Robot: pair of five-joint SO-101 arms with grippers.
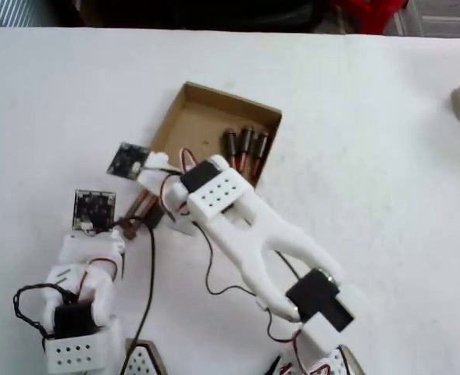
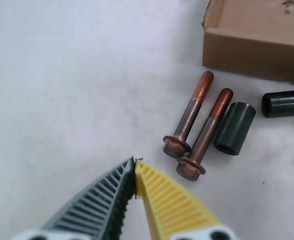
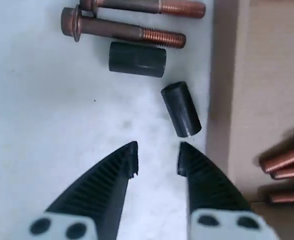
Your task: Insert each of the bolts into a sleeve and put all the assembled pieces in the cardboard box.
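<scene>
Bolts (image 2: 191, 117) and sleeves (image 2: 235, 128), two each, lie loose at seven o'clock of the cardboard box (image 1: 198, 125), three assembled pieces (image 1: 245, 147) inside. Left gripper (image 2: 135, 165) is closed and empty, right gripper (image 3: 156, 157) parted.

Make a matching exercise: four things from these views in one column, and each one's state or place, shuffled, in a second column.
1. grey-and-yellow left gripper
2. black right gripper
3. two loose copper-coloured bolts
4. three assembled bolt-and-sleeve pieces

A. inside the brown cardboard box
B. open
C. shut
D. side by side on the white table

Pairs: 1-C, 2-B, 3-D, 4-A
</scene>
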